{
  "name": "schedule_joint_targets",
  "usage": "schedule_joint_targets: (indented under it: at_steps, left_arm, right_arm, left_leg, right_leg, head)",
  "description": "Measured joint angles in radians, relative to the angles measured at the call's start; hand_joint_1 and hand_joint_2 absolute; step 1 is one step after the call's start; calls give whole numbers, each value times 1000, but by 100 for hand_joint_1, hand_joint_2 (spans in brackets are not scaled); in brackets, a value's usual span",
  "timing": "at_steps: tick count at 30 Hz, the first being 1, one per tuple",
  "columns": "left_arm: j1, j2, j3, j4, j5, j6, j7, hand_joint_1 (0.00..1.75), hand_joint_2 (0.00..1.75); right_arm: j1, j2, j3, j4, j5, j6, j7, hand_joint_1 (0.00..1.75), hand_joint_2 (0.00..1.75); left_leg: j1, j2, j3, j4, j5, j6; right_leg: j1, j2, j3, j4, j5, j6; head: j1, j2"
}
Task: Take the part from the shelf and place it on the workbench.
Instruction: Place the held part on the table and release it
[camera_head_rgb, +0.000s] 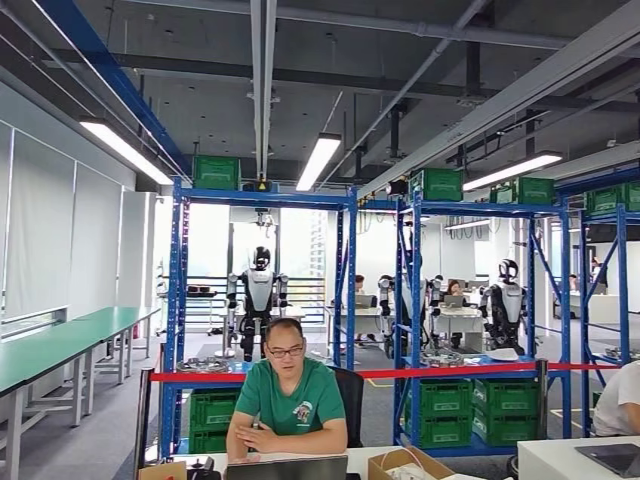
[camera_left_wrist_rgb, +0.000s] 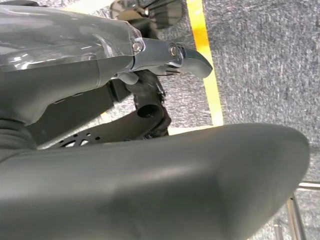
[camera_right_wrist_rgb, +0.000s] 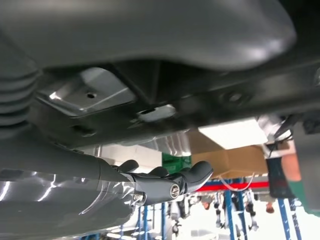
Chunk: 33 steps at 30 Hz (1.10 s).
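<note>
Shelving is standing well ahead of the robot: two blue shelf racks (camera_head_rgb: 260, 300) (camera_head_rgb: 483, 300) behind a red barrier tape (camera_head_rgb: 453, 372) and a seated person (camera_head_rgb: 287, 400). Round metal parts (camera_head_rgb: 202, 365) seem to be lying on the left rack's lower shelf. Both hands are hanging low, far from them, neither nearer; left hand (camera_left_wrist_rgb: 166, 55) and right hand (camera_right_wrist_rgb: 170, 182) are grasping nothing, fingers extended.

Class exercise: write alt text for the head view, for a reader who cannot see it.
A person in a green T-shirt sits at a white desk facing the camera, in front of a red barrier tape. Beyond stand tall blue metal shelves holding green plastic crates, with humanoid robots among them.
</note>
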Motion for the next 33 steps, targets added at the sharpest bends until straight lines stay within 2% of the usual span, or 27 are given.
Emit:
schedule_joint_targets:
  at_steps: [1,2,4,6,7,9,10,11,12,14,16,17,19,21,23,25,26,27,28,30,31,33]
  left_arm:
    - [-1,0,0,0,2,-1,2,0,0]
    - [-1,0,1,0,4,-3,4,0,0]
    - [0,1,4,0,8,-3,4,0,0]
    - [0,2,8,0,10,-2,-1,0,0]
    - [0,1,9,0,11,-2,-3,0,0]
    - [0,2,11,0,11,-2,-4,0,0]
    - [1,2,12,0,11,-2,-5,0,0]
    - [2,3,13,0,11,-1,-7,0,0]
    - [3,3,13,0,11,0,-8,0,0]
    - [3,3,14,0,11,0,-8,0,0]
    - [1,3,15,0,11,2,-7,0,0]
    - [1,3,15,0,10,3,-4,0,0]
    - [2,3,15,0,9,8,2,0,0]
    - [2,3,16,0,9,13,8,0,0]
    - [1,3,16,0,8,21,18,0,0]
    - [3,4,17,0,6,27,27,0,0]
    - [5,4,17,0,5,28,29,0,0]
    - [6,5,18,0,4,28,30,0,0]
    - [6,6,18,0,4,28,30,0,0]
    - [5,7,21,0,3,29,30,0,0]
    - [4,7,22,0,2,31,31,0,0]
    - [5,7,24,0,1,35,36,0,0]
  right_arm:
    - [-5,-1,0,0,-2,8,-8,0,0]
    - [-9,-2,0,0,-5,11,-16,0,0]
    - [-12,-3,0,-4,-13,8,-36,0,0]
    - [-13,-3,0,-20,-23,1,-55,0,0]
    - [-14,-3,0,-32,-28,-2,-62,0,0]
    - [-12,-3,0,-58,-37,-5,-70,0,0]
    - [-9,-3,0,-72,-40,-5,-72,0,0]
    - [-4,-3,1,-87,-43,-5,-73,0,0]
    - [-1,-3,1,-102,-45,-5,-74,0,0]
    - [-1,-3,3,-136,-51,-5,-75,0,0]
    - [-4,-3,5,-168,-56,-5,-75,0,0]
    - [-4,-3,6,-182,-59,-5,-75,0,0]
    - [-2,-3,8,-205,-64,-4,-75,0,0]
    - [-2,-1,13,-229,-68,-3,-74,0,0]
    - [-3,2,19,-246,-71,-1,-74,0,0]
    - [0,4,25,-254,-75,0,-73,0,0]
    - [3,5,27,-257,-78,0,-72,0,0]
    - [7,6,29,-261,-81,0,-71,0,0]
    - [9,6,30,-265,-85,0,-71,0,0]
    - [11,6,30,-276,-91,-2,-70,0,0]
    - [11,6,30,-282,-95,-2,-71,0,0]
    - [14,6,31,-294,-101,-3,-71,0,0]
  left_leg:
    - [-1,0,17,-36,10,2]
    - [-2,-1,22,-49,8,5]
    - [-4,-2,22,-53,9,12]
    - [-2,-2,24,-57,12,21]
    - [0,-2,25,-58,13,24]
    - [0,-1,26,-58,13,28]
    - [0,-1,26,-58,12,29]
    - [0,-1,26,-58,12,29]
    - [0,-2,27,-58,12,29]
    - [0,-3,29,-58,11,28]
    - [-2,-4,29,-59,11,24]
    - [-2,-3,28,-60,12,21]
    - [-1,-3,28,-64,13,12]
    - [0,-2,23,-50,-3,3]
    - [0,-1,-12,33,-54,-1]
    - [0,-1,-69,159,-108,-4]
    - [0,-1,-85,195,-115,-6]
    - [1,-1,-85,194,-103,-7]
    - [3,0,-66,155,-75,-7]
    - [4,0,-5,27,-13,-8]
    - [4,0,17,-21,3,-7]
    - [1,0,32,-55,5,-1]
  right_leg:
    - [2,1,-3,4,-2,4]
    - [3,1,-6,7,-2,8]
    - [1,0,-10,8,-3,16]
    - [-1,-2,-20,34,-24,24]
    - [-3,-2,-37,73,-48,29]
    - [-6,-3,-93,200,-106,35]
    - [-7,-3,-120,255,-123,38]
    - [-7,-3,-133,282,-124,39]
    - [-8,-3,-129,269,-107,40]
    - [-8,-2,-72,144,-40,38]
    - [-3,-2,-18,30,1,31]
    - [0,-1,-8,6,4,27]
    - [3,-1,-4,-1,4,18]
    - [0,-3,0,-12,10,5]
    - [-3,-5,4,-19,14,-5]
    - [-3,-5,4,-19,14,-7]
    - [-2,-5,4,-19,14,-7]
    - [-2,-5,5,-18,14,-7]
    - [-3,-5,5,-17,13,-6]
    - [-2,-4,4,-10,8,1]
    - [0,-3,1,-5,6,5]
    - [3,-2,-5,0,4,13]
  head:
    - [0,0]
    - [0,0]
    - [0,0]
    - [0,0]
    - [0,0]
    - [-1,0]
    - [-1,0]
    - [-1,0]
    - [-1,0]
    - [-1,0]
    - [0,0]
    - [0,0]
    - [0,0]
    - [0,0]
    - [0,0]
    - [0,0]
    - [0,0]
    - [0,0]
    - [0,0]
    - [0,0]
    - [-1,0]
    - [-1,0]
